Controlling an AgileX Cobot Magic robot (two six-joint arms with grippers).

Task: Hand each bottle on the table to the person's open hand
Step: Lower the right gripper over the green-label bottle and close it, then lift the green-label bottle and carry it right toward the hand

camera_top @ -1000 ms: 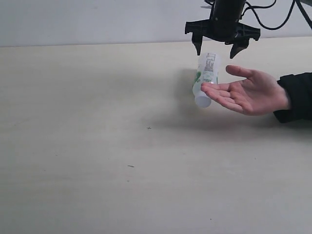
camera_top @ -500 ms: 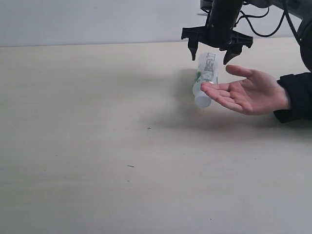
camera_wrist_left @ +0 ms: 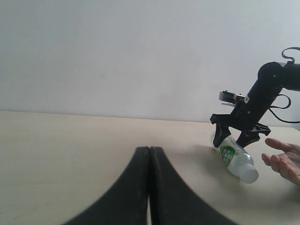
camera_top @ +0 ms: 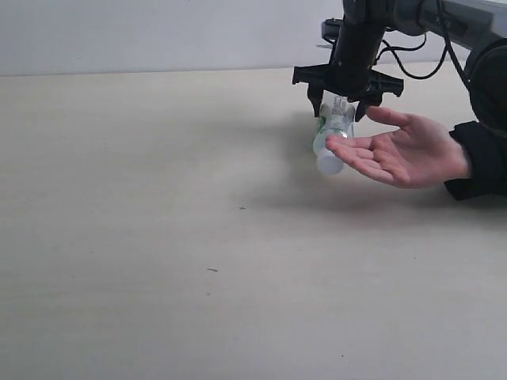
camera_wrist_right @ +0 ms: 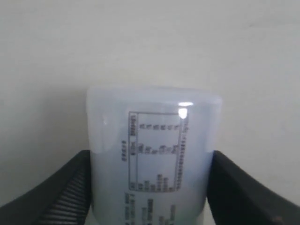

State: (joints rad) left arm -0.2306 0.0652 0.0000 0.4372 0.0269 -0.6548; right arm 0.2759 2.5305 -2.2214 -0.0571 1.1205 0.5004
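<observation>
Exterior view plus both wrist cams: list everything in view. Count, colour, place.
bottle: one, clear with white-green label and white cap; lying on its side beside the hand's fingertips
table: one, pale beige; fills the lower part of the exterior view
specks: two, dark and tiny; on the table left of the bottle
wall: one, whitish; behind the table
hand: one, bare, open palm-up; right side of the exterior view
sleeve: one, black; at the wrist of the hand
right arm: one, black; above the bottle
right gripper: one, black; fingers either side of the bottle's base, grip unclear
left gripper: one, black; shut, empty, away from the bottle
</observation>
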